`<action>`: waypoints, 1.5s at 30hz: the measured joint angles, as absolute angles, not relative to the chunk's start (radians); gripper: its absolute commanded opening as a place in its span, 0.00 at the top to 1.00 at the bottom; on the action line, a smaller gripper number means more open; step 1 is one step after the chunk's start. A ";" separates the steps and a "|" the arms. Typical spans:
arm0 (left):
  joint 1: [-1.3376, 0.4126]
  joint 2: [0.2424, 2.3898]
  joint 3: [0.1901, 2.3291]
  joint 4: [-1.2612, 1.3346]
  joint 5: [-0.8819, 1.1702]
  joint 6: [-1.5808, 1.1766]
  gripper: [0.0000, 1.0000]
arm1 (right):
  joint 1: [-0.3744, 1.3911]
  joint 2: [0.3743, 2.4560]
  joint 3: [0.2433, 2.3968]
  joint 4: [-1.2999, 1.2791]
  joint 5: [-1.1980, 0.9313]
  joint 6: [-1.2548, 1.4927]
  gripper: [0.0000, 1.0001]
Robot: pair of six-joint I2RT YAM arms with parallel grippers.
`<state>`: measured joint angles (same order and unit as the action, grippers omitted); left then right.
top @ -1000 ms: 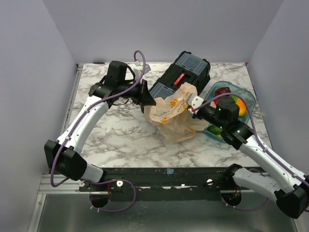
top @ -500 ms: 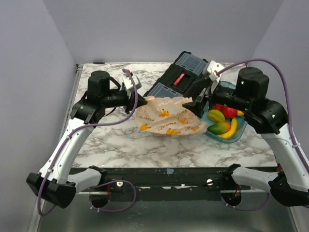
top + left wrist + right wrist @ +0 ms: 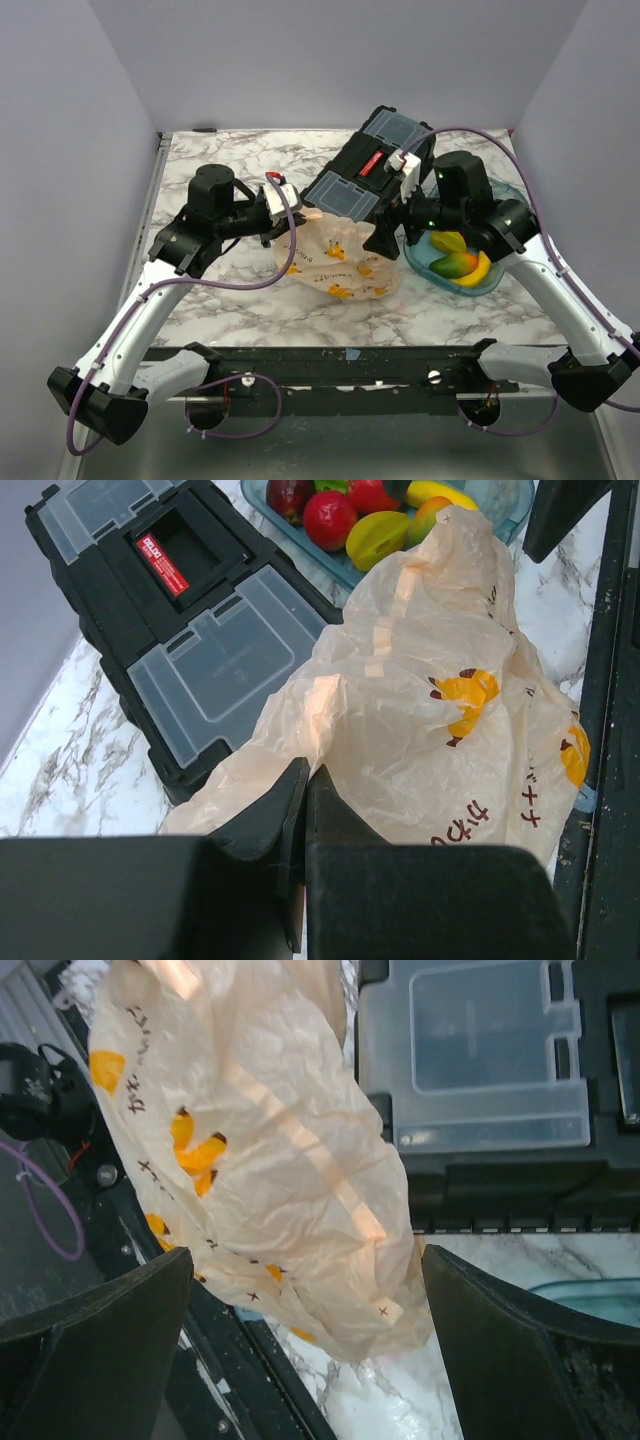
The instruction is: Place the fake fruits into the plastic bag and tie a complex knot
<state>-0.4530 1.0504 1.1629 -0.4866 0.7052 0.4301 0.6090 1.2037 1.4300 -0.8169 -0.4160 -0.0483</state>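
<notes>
plastic bag (image 3: 340,265) hangs crumpled above the marble table (image 3: 230,300) in the top view, just in front of the black toolbox (image 3: 370,170) and beside the blue tray (image 3: 497,280), which holds the fake fruits (image 3: 455,262) – none of them is seen in the bag. the left gripper (image 3: 293,213) meets the bag's upper left edge; the right gripper (image 3: 385,238) hangs over its right end, between bag and tray.

left wrist view: the left gripper (image 3: 305,775) has its fingers pressed together with peach film running right up to their tips, so it looks pinched on the bag's edge. the bag (image 3: 430,700) spreads away from them, printed with orange figures and dark lettering. the toolbox (image 3: 190,630) sits behind it with clear lids and a red label, and the fruits (image 3: 360,525) – red, yellow-green, yellow – rest in the tray (image 3: 330,572) beyond.

right wrist view: the right gripper (image 3: 305,1260) stands wide apart, its dark fingers (image 3: 110,1320) at either side of the frame and gripping nothing. the bag (image 3: 270,1160) hangs in the gap between them, loose and wrinkled, next to the toolbox (image 3: 490,1080).
</notes>
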 measured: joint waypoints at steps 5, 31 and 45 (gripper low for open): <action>-0.454 1.023 1.140 -0.476 0.699 0.428 1.00 | 0.609 1.156 1.332 -0.815 -0.380 -0.030 0.00; -0.219 0.969 1.129 -0.545 0.802 0.399 1.00 | 0.257 1.090 1.441 -0.709 -0.477 -0.005 0.99; -0.233 1.350 1.467 -0.375 0.732 -0.238 1.00 | 0.221 1.578 1.909 -0.450 -0.356 -0.074 0.46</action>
